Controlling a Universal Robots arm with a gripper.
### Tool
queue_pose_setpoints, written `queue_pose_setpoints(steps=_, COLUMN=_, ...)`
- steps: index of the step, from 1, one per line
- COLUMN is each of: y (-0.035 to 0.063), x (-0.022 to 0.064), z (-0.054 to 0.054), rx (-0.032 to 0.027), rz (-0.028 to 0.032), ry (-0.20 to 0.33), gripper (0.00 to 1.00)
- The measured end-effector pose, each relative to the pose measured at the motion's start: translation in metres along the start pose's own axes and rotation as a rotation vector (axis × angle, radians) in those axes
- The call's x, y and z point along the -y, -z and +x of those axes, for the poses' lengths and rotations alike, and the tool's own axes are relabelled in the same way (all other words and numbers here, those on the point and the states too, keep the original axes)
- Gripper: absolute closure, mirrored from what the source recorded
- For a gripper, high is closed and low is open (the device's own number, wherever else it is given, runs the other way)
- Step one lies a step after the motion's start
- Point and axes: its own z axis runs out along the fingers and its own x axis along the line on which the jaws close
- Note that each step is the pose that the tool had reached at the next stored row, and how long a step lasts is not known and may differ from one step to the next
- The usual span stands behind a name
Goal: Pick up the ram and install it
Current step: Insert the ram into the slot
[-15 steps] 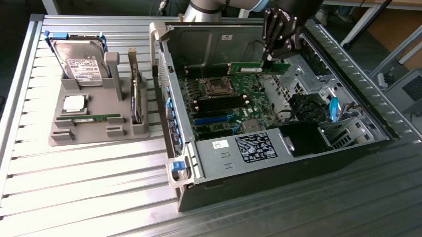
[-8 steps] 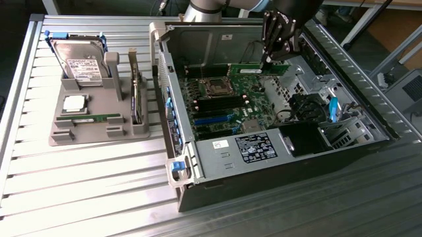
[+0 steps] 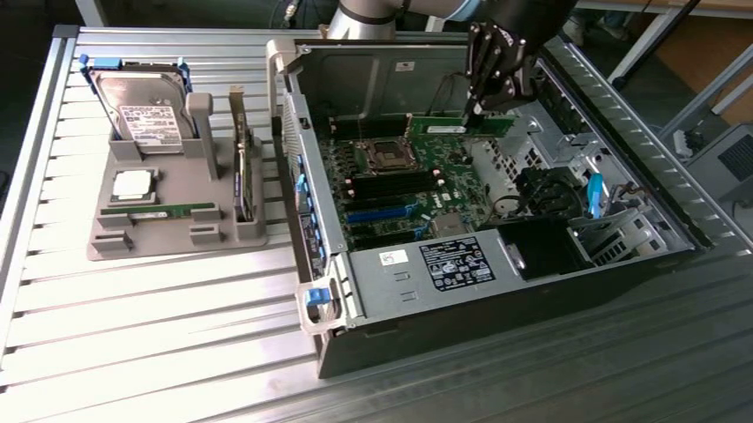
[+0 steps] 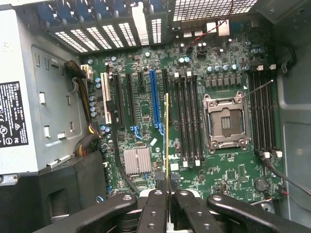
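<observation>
Ops: Status, left to right?

Eng: Tray [image 3: 108,248] sits on the surface [image 3: 141,352] at the exterior view's left. It carries a drive [image 3: 147,110], a processor [image 3: 132,183], a second stick [image 3: 159,211] lying flat, and a card [image 3: 242,167] upright at the tray's edge. All are well apart from the hand.

Ops: Middle?

Eng: Case [image 3: 389,308] is open with the board [image 3: 442,189] exposed. The socket [image 4: 225,121] is bare, with black slots [image 4: 187,116] just beside it.

Ops: Hand?

Eng: Hand [image 3: 477,110] is over the board, toward the exterior view's right, and clamped on the ram [image 3: 465,128]. It grips the top edge and the stick hangs edge-down. From the wrist, the ram [image 4: 166,136] is edge-on between the fingers [image 4: 187,204]. It runs parallel to the slots and sits over the strip between the blue slot [image 4: 154,102] and the nearest black one. It isn't seated. Height above the board: can't tell.

Ops: How to do this well?

Eng: My read is that it's parallel but offset sideways from the black slot, so centre it over the groove first. Keep the stick vertical, since a thin board will bend if pushed at a tilt. Match the notch to the slot key. The white end tabs [image 4: 185,164] need to be open, and I can't confirm that. Load both ends evenly.
</observation>
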Motion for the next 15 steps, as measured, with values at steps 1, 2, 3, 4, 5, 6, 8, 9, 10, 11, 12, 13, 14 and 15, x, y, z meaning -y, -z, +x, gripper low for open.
queue_pose_setpoints(steps=1, y=-0.0005, x=0.0000, z=0.0000, rx=-0.0001, rz=0.0000, ry=0.000, gripper=0.89)
queue_pose_setpoints(steps=2, y=-0.0011, x=0.0000, z=0.0000, rx=0.0000, rz=0.0000, ry=0.000, gripper=0.89)
queue_pose_setpoints(steps=3, y=-0.0017, x=0.0000, z=0.0000, rx=0.0000, rz=0.0000, ry=0.000, gripper=0.89)
queue_pose_setpoints(steps=4, y=-0.0024, x=0.0000, z=-0.0001, rx=0.0000, rz=0.0000, ry=0.000, gripper=0.89)
queue_pose_setpoints(steps=5, y=-0.0029, x=0.0000, z=-0.0001, rx=-0.0001, rz=0.0000, ry=0.000, gripper=0.89)
queue_pose_setpoints(steps=6, y=-0.0036, x=0.0001, z=-0.0001, rx=0.0000, rz=0.0000, ry=0.000, gripper=0.89)
queue_pose_setpoints(steps=8, y=-0.0045, x=0.0001, z=-0.0002, rx=0.0000, rz=0.0000, ry=0.000, gripper=0.89)
queue_pose_setpoints(steps=9, y=-0.0051, x=0.0001, z=-0.0002, rx=0.0000, rz=0.0000, ry=0.000, gripper=0.89)
queue_pose_setpoints(steps=10, y=-0.0053, x=0.0001, z=-0.0002, rx=0.0000, rz=0.0000, ry=0.000, gripper=0.89)
queue_pose_setpoints(steps=11, y=-0.0055, x=0.0001, z=-0.0002, rx=-0.0001, rz=0.0000, ry=0.000, gripper=0.89)
queue_pose_setpoints(steps=12, y=-0.0057, x=0.0001, z=-0.0002, rx=0.0000, rz=0.0000, ry=0.000, gripper=0.89)
queue_pose_setpoints(steps=13, y=-0.0059, x=0.0001, z=-0.0002, rx=-0.0001, rz=0.0000, ry=0.000, gripper=0.89)
queue_pose_setpoints(steps=14, y=-0.0063, x=0.0001, z=-0.0002, rx=0.0000, rz=0.0000, ry=0.000, gripper=0.89)
queue_pose_setpoints(steps=15, y=-0.0067, x=0.0001, z=-0.0002, rx=-0.0001, rz=0.0000, ry=0.000, gripper=0.89)
